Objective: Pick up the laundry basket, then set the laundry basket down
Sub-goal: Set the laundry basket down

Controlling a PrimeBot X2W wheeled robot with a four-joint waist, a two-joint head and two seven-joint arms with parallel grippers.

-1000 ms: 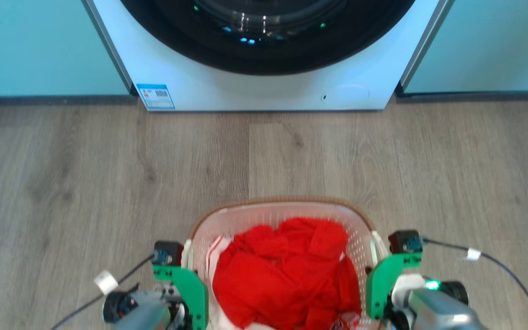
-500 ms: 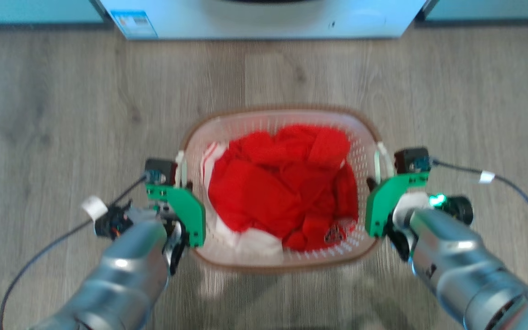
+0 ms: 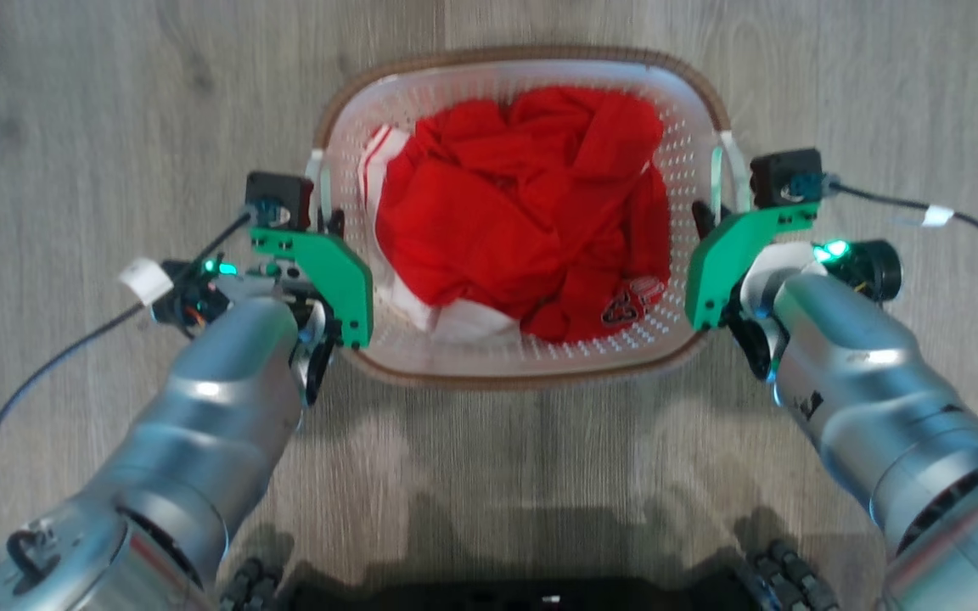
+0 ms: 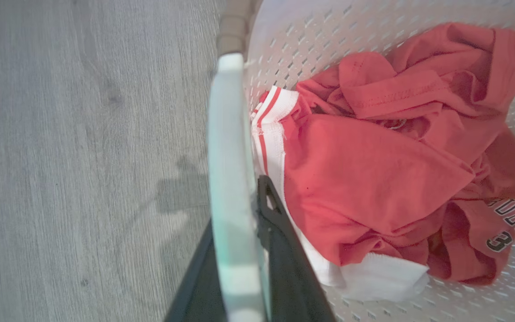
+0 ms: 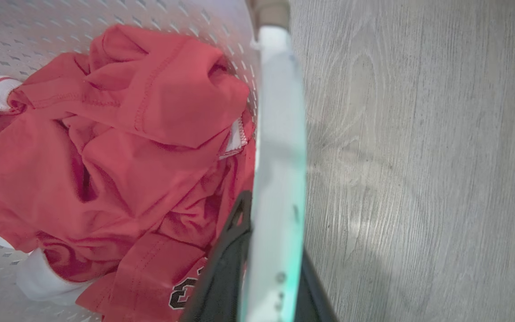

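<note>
My left hand [image 3: 328, 222] was clamped on the laundry basket's [image 3: 506, 367] left handle [image 4: 230, 134], my right hand [image 3: 705, 222] on its right handle [image 5: 280, 134]. The basket was between them over the wood floor [image 3: 73, 127], with red clothes [image 3: 523, 204] heaped inside.

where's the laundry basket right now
In the head view the laundry basket is at top centre, holding red clothing, gripped at its two sides by the left end effector and the right end effector.

Head view: high, facing steeply down onto brown-rimmed white perforated plastic laundry basket [image 3: 506, 356] on grey wood-plank floor [image 3: 73, 102]. Wrist views: very close, sighting along left white plastic handle [image 4: 230, 156] and right white plastic handle [image 5: 280, 134]. All three share crumpled red jersey [image 3: 523, 195].
</note>
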